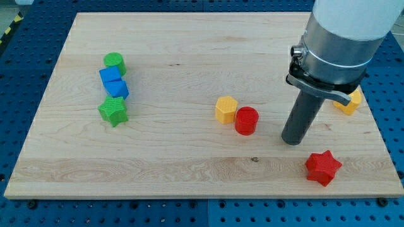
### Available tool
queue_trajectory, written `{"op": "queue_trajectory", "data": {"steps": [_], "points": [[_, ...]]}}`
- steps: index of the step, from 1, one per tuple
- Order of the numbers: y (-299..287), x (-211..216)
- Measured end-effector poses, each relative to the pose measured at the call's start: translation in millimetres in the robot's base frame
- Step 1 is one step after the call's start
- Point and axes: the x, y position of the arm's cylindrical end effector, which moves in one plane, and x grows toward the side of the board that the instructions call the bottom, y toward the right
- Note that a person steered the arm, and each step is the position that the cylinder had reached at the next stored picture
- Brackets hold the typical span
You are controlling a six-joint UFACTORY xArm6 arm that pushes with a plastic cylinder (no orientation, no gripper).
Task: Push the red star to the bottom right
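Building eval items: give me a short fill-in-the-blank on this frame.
1. The red star lies near the board's bottom ____ corner.
2. My tip stands to the view's ____ of the red cylinder.
3. The yellow hexagon touches the ____ cylinder.
4. The green star sits just below a ____ block.

Missing: right; right; red; blue

The board [189, 57] is pale, smooth-grained wood; the red star [323, 168] looks like matt plastic.
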Motion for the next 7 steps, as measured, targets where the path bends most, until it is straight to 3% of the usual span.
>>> {"op": "queue_trajectory", "data": {"steps": [2, 3, 7], "points": [[0.0, -2.1], [0.0, 24.1], [-1.4, 48.4]]}}
